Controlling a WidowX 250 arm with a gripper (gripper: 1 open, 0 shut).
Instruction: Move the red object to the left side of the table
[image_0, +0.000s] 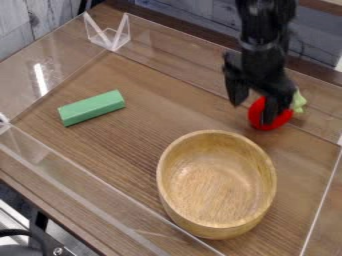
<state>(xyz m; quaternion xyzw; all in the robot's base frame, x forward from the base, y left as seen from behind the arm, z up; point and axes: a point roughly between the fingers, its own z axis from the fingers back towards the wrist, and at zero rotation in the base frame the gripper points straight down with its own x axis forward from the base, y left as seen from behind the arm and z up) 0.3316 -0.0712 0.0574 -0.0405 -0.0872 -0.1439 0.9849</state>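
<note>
Red toy (270, 113), leafy-topped: presumably light, rounded, apt to roll; best gripped across its middle. Lay on the worktop (135, 150) beside the bowl (217, 184). Claw (254, 122): released, fingers around the toy.

no readable text, as far as visible

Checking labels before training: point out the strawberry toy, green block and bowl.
Strawberry toy (273, 114): camera view, on its red body.
Green block (92, 108): camera view, on its top face.
Bowl (177, 205): camera view, on its left rim.
</note>
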